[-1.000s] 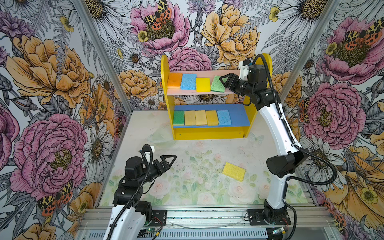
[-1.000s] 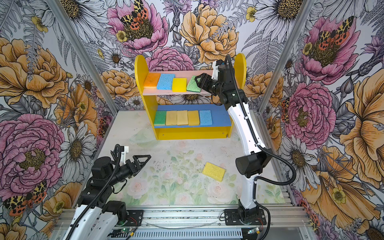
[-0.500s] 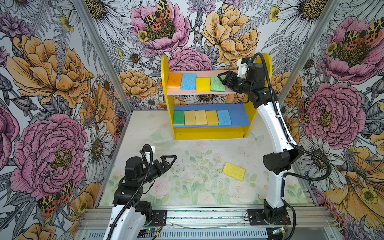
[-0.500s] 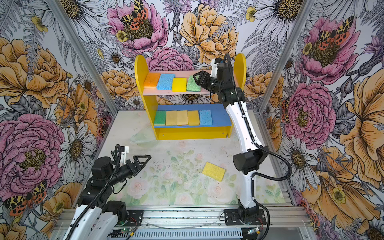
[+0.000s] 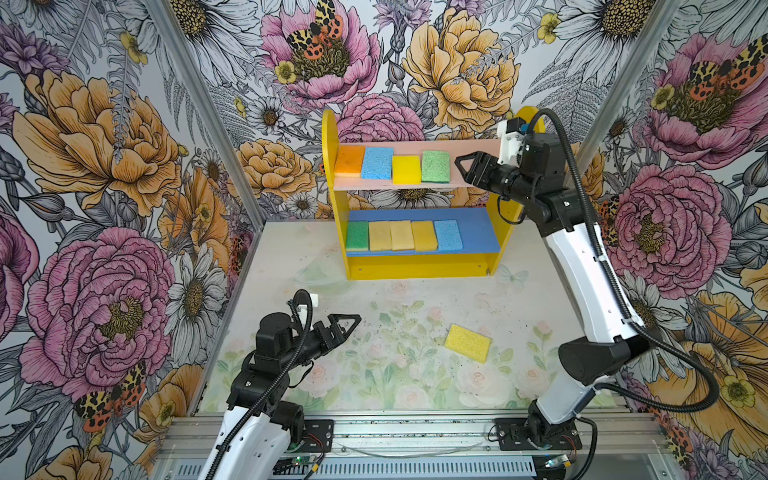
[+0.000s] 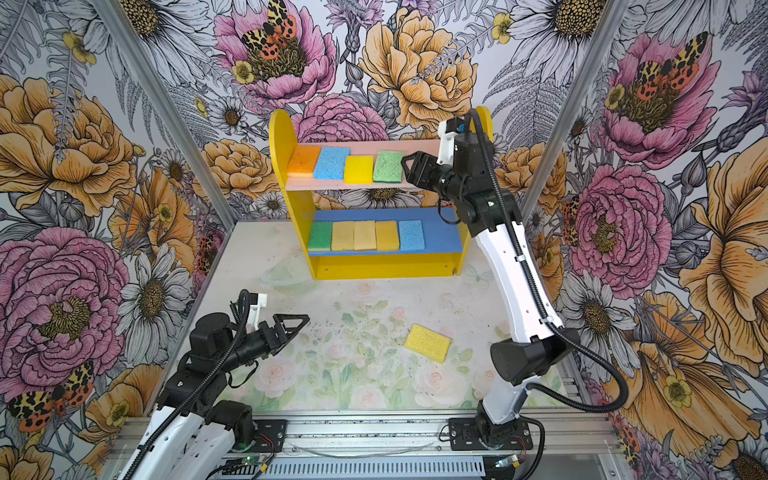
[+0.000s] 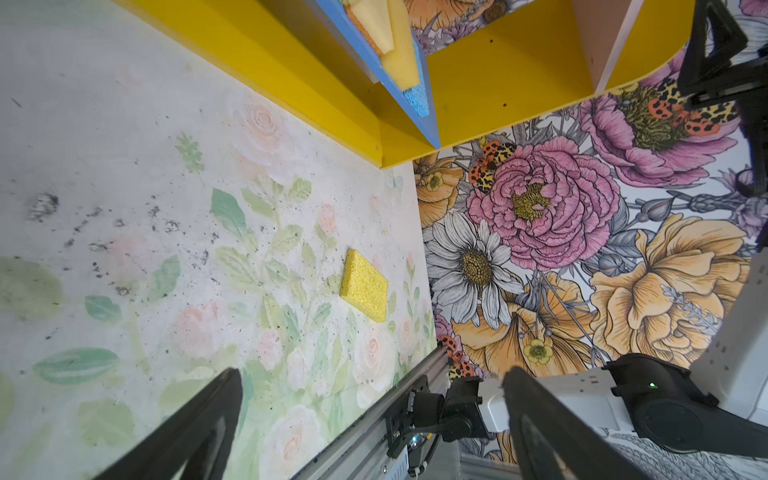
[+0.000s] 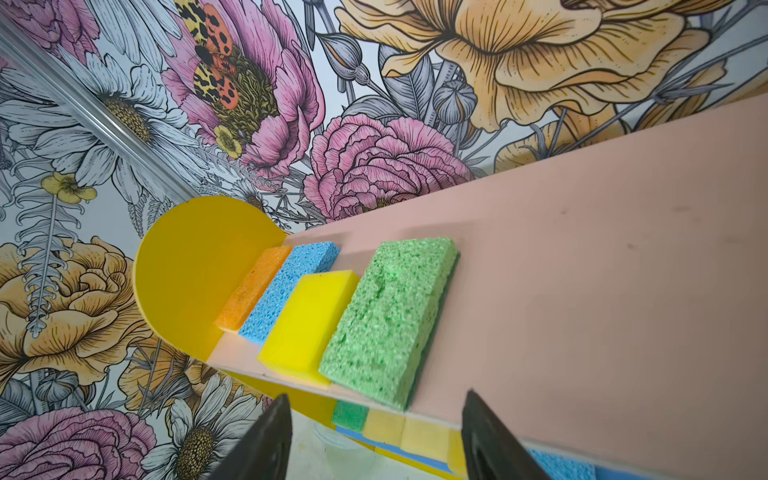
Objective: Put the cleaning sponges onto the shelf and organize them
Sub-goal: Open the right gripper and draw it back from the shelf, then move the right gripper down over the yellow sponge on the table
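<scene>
Top views: in both, the shelf (image 5: 415, 266) stands at the back of the table (image 5: 395, 299). Four sponges lie in a row on the left part of its pink upper board (image 5: 473, 146). From the left they are an orange sponge (image 5: 350, 161), an upper blue sponge (image 5: 377, 163), a bright yellow sponge (image 5: 406, 169) and an upper green sponge (image 5: 435, 166). Five more lie side by side on the blue lower board (image 5: 478, 232): a lower green sponge (image 5: 357, 235), three tan sponges (image 5: 401, 235) and a lower blue sponge (image 5: 448, 235). A loose yellow sponge (image 5: 467, 343) lies flat and askew on the table, right of the middle and well apart from the shelf. The right gripper (image 5: 462, 168) hovers at the upper board's level, just beside the upper green sponge, its jaws spread and empty. The left gripper (image 5: 351, 326) sits low over the table's near left side, its jaws wide apart and holding nothing.

Left wrist view: the left gripper's two fingers (image 7: 208, 415) stand far apart with only bare table between them. The loose yellow sponge (image 7: 365, 286) lies beyond them, and the shelf's yellow base and side panel are farther off.

Right wrist view: the right gripper's fingers (image 8: 266, 436) are spread and touch nothing. Ahead of them the upper green sponge (image 8: 390, 320) lies flat on the pink board, reaching its front edge, with the bright yellow sponge just beside it. Part of the lower row shows under the board.
</scene>
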Tool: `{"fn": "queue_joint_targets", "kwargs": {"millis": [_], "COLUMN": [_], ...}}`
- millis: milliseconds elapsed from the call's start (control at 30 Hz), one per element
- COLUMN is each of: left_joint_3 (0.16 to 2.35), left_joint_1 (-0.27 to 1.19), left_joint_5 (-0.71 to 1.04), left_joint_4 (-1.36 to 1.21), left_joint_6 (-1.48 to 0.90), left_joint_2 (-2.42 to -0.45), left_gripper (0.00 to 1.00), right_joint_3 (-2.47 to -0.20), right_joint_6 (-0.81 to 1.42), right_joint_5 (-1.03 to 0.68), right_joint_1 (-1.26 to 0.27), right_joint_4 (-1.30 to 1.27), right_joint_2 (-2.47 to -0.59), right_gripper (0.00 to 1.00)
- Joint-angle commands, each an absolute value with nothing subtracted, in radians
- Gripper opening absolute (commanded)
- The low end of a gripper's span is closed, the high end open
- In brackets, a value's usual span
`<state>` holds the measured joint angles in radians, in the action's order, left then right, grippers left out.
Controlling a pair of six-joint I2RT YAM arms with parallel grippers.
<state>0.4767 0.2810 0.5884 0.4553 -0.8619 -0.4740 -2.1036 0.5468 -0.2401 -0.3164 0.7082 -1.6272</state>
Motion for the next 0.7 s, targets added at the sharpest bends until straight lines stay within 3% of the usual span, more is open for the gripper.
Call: {"fn": "queue_joint_targets", "kwargs": {"millis": [0, 267, 400, 667], "left_joint_3": [0.451, 0.237, 0.279, 0.363], "left_joint_1": [0.425, 0.711, 0.761, 0.858], "left_joint_5": [0.436, 0.234, 0.215, 0.18], "left_joint_4": [0.358, -0.086, -0.139, -0.2], "left_joint_6": [-0.927, -1.154, -1.136, -1.123], "left_joint_2": [-0.483, -0.672, -0.839, -1.021], "left_gripper": [0.99, 0.99, 0.99, 0.99], "right_joint_3": [-1.894, -1.057, -0.787, -0.673], "right_joint_6": [0.511, 0.693, 0.729, 0.686], "right_joint_5": [-0.247, -0.284, -0.317, -0.189], "right_joint_1": [-0.342, -0.338, -0.346, -0.342], "right_joint_4": [0.712, 0.714, 0.709, 0.613], "right_joint_2": [-1.453, -0.979, -1.005, -1.115], "right_gripper": [0.67, 0.69, 0.71, 0.73]}}
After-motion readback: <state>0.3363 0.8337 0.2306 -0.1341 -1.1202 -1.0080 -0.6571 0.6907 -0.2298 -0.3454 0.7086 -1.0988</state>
